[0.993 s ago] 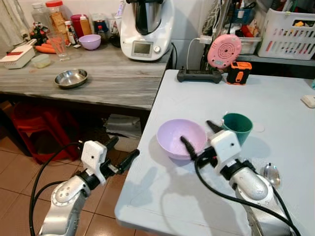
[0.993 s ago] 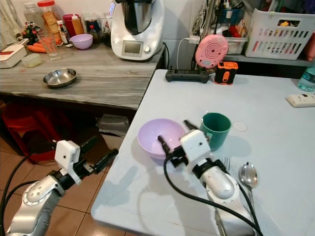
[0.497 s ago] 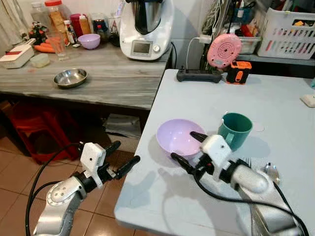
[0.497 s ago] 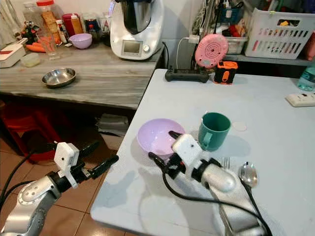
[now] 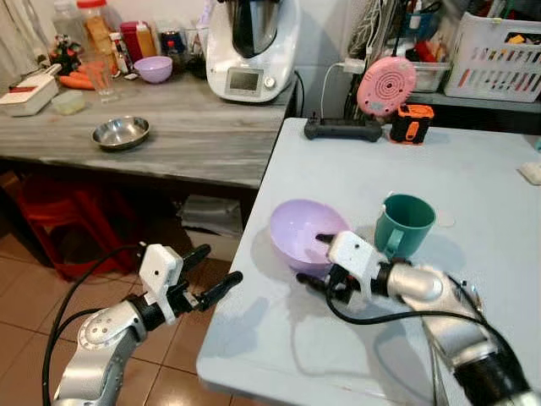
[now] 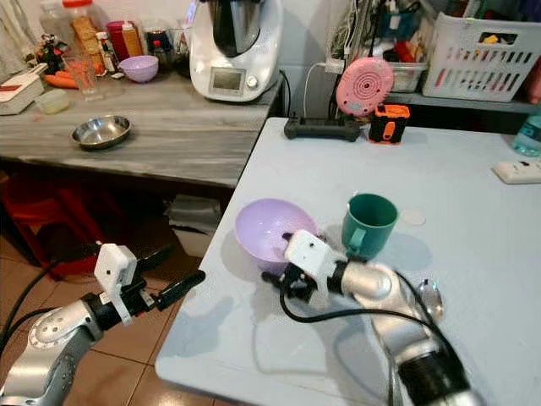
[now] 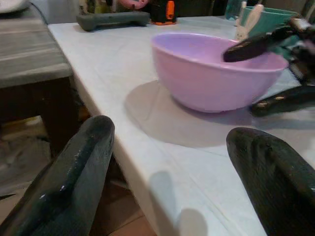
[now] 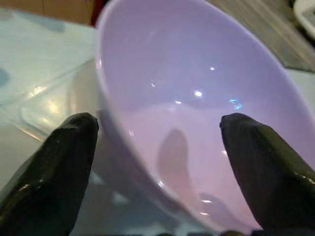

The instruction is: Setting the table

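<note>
Right wrist view: right gripper (image 8: 157, 162) fingers apart, straddling the bowl (image 8: 197, 113) rim, one finger inside, one outside; head views: left gripper (image 5: 211, 272), also spread, farther off.

lilac bowl (image 5: 304, 234) | upright, table's near-left | teal cup (image 5: 404, 224) beside

R gripper (image 5: 314, 260) jaws apart, wrist rolled sideways, one finger above the other w/ a gap between. L gripper (image 5: 215, 270) held low, jaws spread wide, nothing between them.
</note>
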`<state>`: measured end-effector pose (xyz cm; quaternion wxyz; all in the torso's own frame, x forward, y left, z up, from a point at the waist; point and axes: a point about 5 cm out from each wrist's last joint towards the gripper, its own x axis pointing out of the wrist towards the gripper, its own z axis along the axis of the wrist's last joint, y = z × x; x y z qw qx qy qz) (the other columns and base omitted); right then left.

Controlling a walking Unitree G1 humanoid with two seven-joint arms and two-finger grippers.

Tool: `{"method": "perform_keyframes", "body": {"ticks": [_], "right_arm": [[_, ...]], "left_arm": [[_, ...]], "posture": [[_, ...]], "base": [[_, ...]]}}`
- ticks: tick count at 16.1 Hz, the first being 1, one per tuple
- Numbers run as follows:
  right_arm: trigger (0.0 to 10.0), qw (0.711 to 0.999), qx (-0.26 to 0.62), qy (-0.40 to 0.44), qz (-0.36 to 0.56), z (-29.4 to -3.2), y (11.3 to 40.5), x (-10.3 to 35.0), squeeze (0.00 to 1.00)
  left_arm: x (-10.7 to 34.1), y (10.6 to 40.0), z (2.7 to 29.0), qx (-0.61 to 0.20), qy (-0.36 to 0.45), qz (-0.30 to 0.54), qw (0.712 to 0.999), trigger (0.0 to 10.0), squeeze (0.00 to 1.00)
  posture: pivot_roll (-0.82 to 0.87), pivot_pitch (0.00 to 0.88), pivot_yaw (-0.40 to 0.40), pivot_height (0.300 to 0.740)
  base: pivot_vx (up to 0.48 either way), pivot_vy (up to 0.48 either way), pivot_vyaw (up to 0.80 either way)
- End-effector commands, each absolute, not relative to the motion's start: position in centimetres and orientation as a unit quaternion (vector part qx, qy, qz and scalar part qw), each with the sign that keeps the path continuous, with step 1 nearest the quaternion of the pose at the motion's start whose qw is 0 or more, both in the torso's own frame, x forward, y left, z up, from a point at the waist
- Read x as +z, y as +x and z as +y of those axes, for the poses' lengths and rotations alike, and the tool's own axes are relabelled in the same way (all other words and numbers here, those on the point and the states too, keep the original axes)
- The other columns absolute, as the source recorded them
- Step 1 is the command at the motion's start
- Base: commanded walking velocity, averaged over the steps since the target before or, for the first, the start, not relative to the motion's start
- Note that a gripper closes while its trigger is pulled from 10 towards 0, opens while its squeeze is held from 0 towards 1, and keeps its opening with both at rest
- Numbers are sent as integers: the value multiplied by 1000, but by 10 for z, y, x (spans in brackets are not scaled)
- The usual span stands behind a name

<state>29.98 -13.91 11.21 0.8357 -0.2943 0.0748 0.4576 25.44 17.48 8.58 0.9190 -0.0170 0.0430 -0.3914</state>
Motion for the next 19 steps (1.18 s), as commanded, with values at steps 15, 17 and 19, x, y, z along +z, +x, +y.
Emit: {"method": "perform_keyframes", "body": {"ticks": [15, 17, 19], "right_arm": [[0, 809, 455, -370, 32, -151, 304, 114, 0], [0, 808, 454, -375, 30, -152, 304, 115, 0], [0, 806, 453, -380, 28, -154, 304, 116, 0]], "left_arm": [[91, 255, 164, -427, -12, 36, 904, 10000, 0], [91, 255, 163, -427, -12, 36, 904, 10000, 0], [90, 255, 163, -425, -12, 35, 904, 10000, 0]], "posture": [[-85, 2, 44, 740], [-85, 2, 44, 740], [-85, 2, 44, 740]], "base": [[0, 0, 0], [0, 0, 0], [0, 0, 0]]}}
